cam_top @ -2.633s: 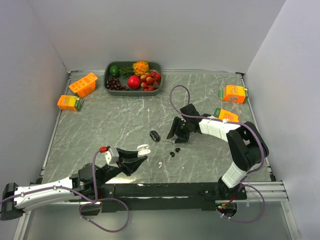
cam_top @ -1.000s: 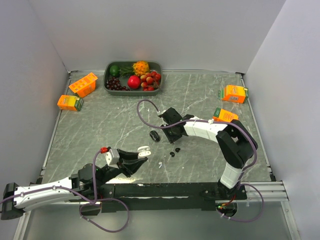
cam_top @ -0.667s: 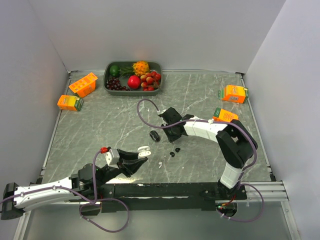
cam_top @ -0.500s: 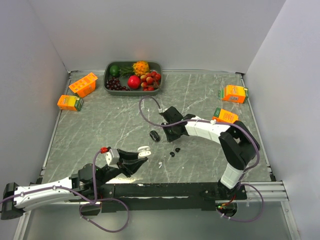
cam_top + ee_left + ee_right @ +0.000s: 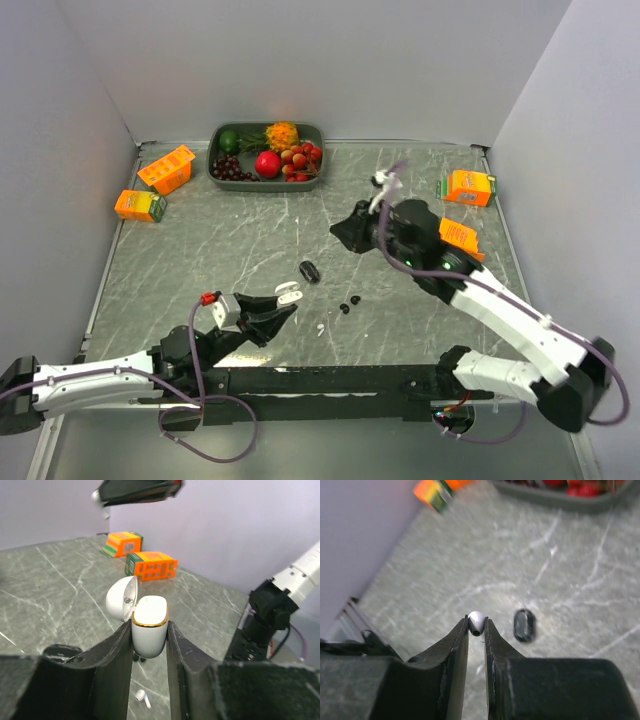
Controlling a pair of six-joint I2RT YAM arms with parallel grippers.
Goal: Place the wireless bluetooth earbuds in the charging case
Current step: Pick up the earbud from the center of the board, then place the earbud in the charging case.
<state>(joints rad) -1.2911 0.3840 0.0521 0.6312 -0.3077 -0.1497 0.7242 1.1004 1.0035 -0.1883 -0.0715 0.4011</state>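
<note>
Clamped between the right gripper [image 5: 476, 626] fingertips, above the table's [image 5: 200, 250] middle: one tiny earbud [image 5: 476, 621], colour hard to tell. Lying nearer: two black earbuds [image 5: 349, 304], one white earbud [image 5: 320, 328]. Near left: white charging case [image 5: 149, 617], lid open, sockets hidden, squeezed in the left gripper [image 5: 149, 636].

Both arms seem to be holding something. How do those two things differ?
The white gold-rimmed charging case fills the left jaws' whole gap; the tiny rounded glossy earbud is pinched at the right jaws' very tips. The case stands open-lidded high above the grey marble table; the earbud hangs a little higher. Both are gripped.
</note>
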